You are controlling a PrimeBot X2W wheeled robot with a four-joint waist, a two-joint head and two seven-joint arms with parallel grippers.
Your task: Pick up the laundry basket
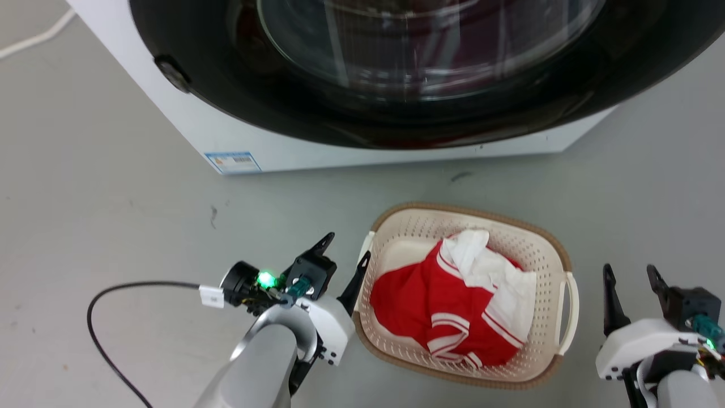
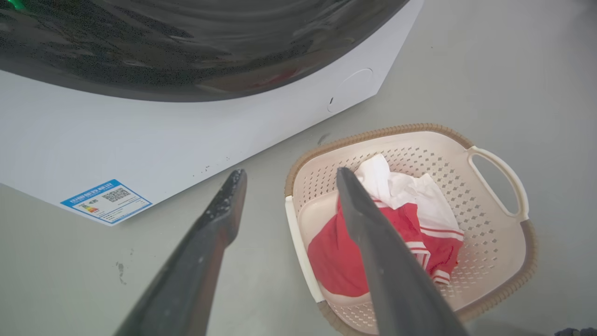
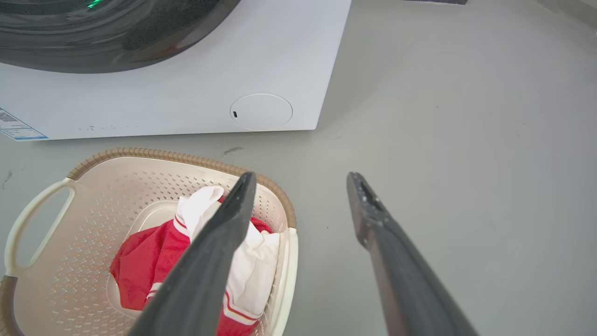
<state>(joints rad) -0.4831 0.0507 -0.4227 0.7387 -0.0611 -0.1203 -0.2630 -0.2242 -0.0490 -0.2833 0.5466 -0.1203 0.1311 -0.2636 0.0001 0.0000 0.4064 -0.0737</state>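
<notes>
The left gripper (image 1: 345, 249) sits nearest, its fingers spread wide and empty, one tip just beside the basket's left handle (image 1: 365, 249). The right gripper (image 1: 630, 269) is equally open and empty, standing apart from the right handle (image 1: 572, 306).

The washing machine (image 1: 255, 141) looms just behind. A lift that swings forward could knock the basket against its dark door.

On the grey floor (image 1: 113, 198), the laundry basket (image 1: 527, 238) stands upright between the two arms, a little in front of the machine. With nothing pinning it, a finger arriving first on one side would likely shove it sideways rather than grip it. Uneven closing or raising would probably tip it.

The red and white garment (image 1: 442, 300) is heaped inside. In each wrist view, one finger hangs over the basket's interior, so closing low may pinch cloth instead of handle, or drag the garment out.

The handles look thin and smooth, so a slip seems possible.

The black cable (image 1: 102, 306) trailing from the left wrist might snag.
</notes>
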